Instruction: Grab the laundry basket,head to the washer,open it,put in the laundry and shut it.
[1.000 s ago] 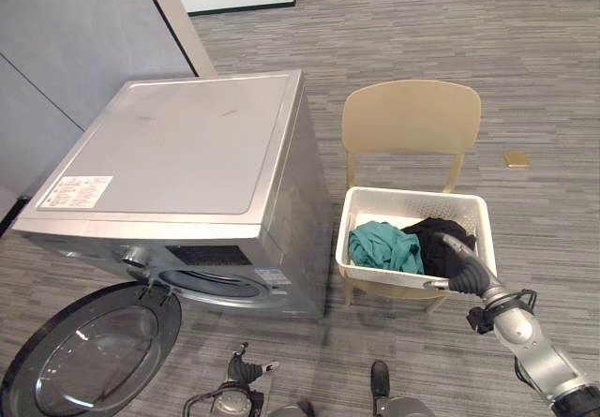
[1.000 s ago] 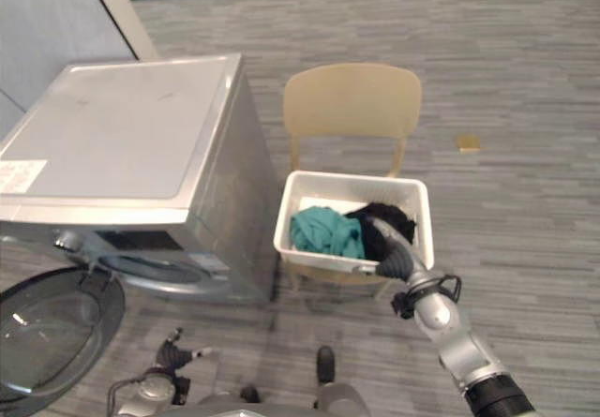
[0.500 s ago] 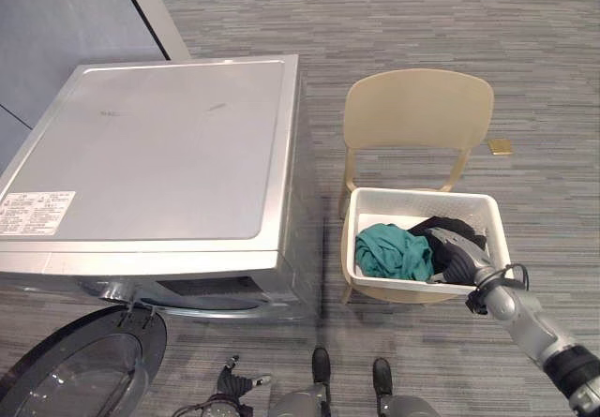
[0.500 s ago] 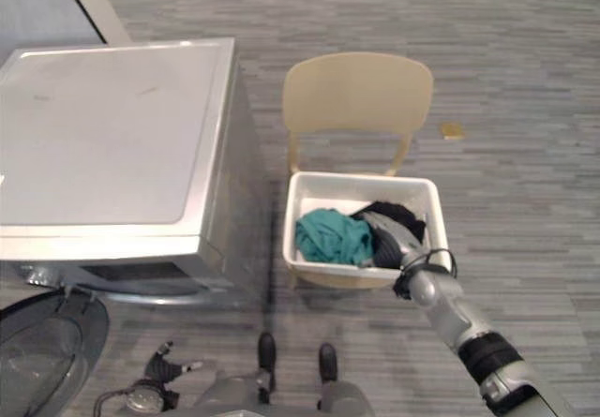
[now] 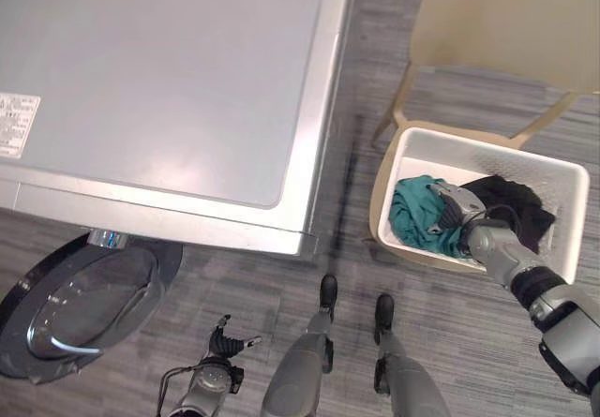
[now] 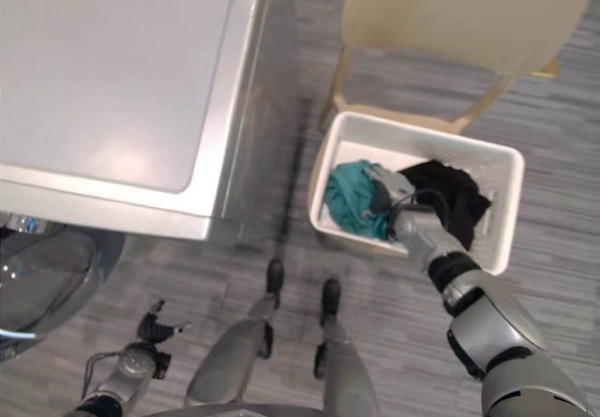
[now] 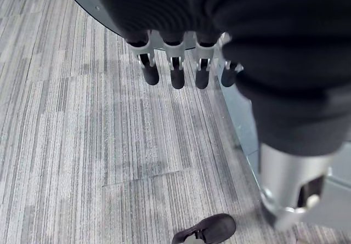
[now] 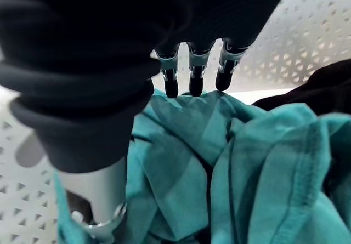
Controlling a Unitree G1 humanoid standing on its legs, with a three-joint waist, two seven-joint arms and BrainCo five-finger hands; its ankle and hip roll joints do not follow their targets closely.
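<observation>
Right hand fingers straight, touching teal garment in basket, left hand relaxed.

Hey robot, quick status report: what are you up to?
Right hand open over teal garment in white laundry basket. Left hand idle, open. Washer door open. Nothing in the way.

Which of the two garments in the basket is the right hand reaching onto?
The teal garment: the right hand has its fingertips at its folds, while the black garment lies beside it in the white basket.
</observation>
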